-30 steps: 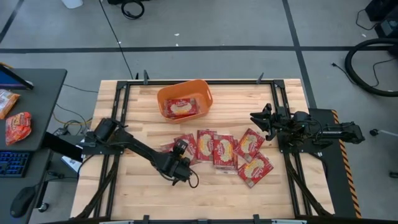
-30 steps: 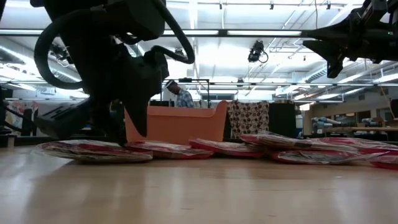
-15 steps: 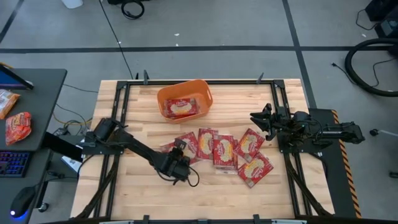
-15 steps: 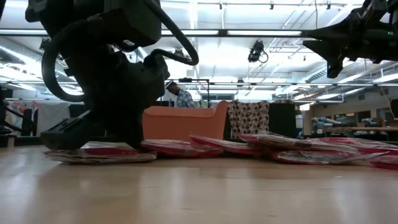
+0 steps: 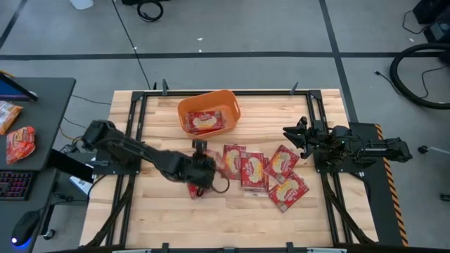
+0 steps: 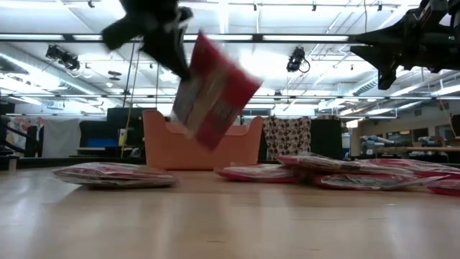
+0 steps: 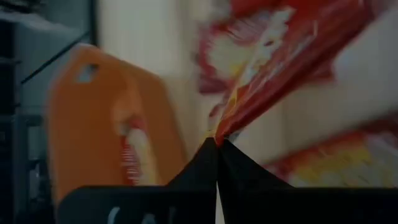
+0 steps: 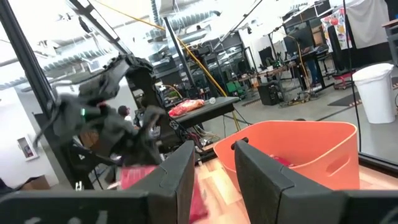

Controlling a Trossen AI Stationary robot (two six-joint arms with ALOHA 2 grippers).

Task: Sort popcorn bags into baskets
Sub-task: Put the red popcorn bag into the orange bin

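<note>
Bright overhead strip lights [image 6: 302, 37], soft shadows — motion-blurred lifted bag [image 6: 213, 90], left wrist view defocused

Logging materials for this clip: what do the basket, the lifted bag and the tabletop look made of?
Basket: likely moulded plastic, matte orange, with smooth sloped walls and a cut-out handle slot. Lifted bag, pinched in the left gripper: probably thin glossy printed film; it hangs tilted and bends. Tabletop: pale wood planks with visible seams and a light sheen.

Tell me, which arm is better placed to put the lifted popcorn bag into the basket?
Left. The left gripper is shut on the lifted popcorn bag, near the orange basket. The right gripper waits open at the table's right side.
</note>
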